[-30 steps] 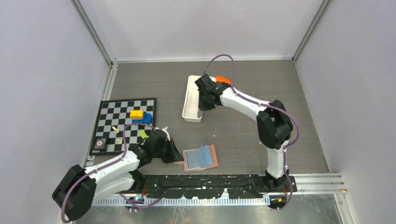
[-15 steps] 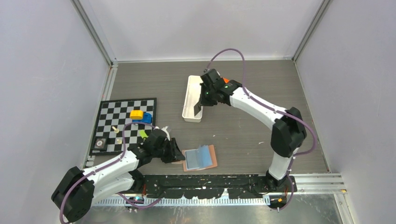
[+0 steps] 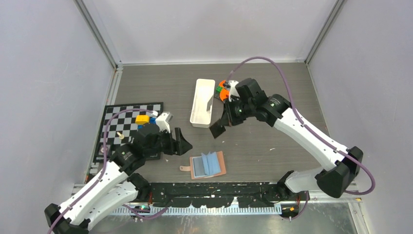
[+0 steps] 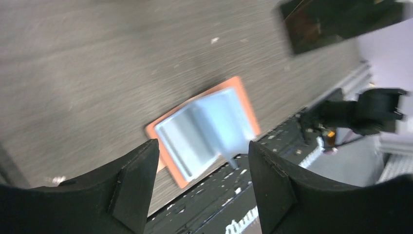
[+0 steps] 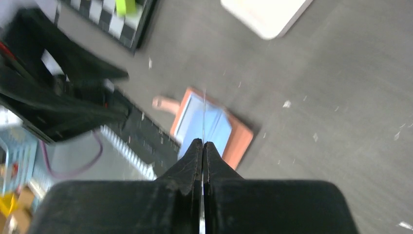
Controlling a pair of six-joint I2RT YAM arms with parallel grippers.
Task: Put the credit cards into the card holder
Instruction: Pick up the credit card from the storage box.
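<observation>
The card holder (image 3: 208,165) lies open on the table near the front edge, tan outside with a pale blue lining. It shows blurred in the left wrist view (image 4: 204,127) and in the right wrist view (image 5: 214,127). My left gripper (image 3: 182,144) hangs open just left of the holder and a little above it, its fingers (image 4: 139,168) empty. My right gripper (image 3: 225,120) is shut on a dark credit card (image 3: 217,129), held in the air between the tray and the holder. In the right wrist view the card is a thin edge-on line (image 5: 203,114) beyond the tips (image 5: 203,143).
A long white tray (image 3: 203,102) stands behind the card, and its corner shows in the right wrist view (image 5: 265,14). Small orange and green items (image 3: 222,90) sit to its right. A chessboard (image 3: 127,127) with small pieces lies at the left. The black base rail (image 3: 219,192) runs along the front.
My right arm lifted the dark card out of the tray and swung it forward and right. My left gripper opened, let go of the holder's left edge and rose away.
</observation>
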